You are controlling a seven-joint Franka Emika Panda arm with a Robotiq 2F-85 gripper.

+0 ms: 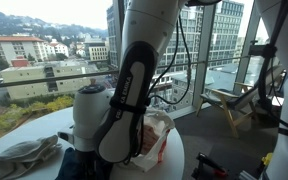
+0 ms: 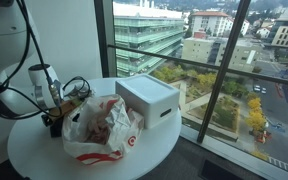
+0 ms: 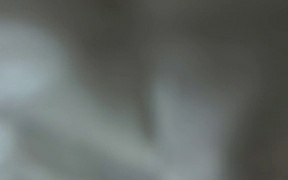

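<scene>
My arm reaches down to a round white table [image 2: 44, 155]. My gripper [image 2: 54, 122] is low at the left side of a white plastic bag with red print [image 2: 102, 130], its fingers hidden behind the bag and cables. In an exterior view the arm [image 1: 124, 100] blocks the gripper, with the bag [image 1: 154, 135] just behind it. The wrist view is a grey blur and shows nothing clear. I cannot tell whether the jaws are open or shut.
A white box [image 2: 149, 100] stands on the table beside the bag, near the window. A grey cloth [image 1: 26, 155] lies on the table's near side. Glass window walls surround the table. A wooden chair [image 1: 229, 105] stands further off.
</scene>
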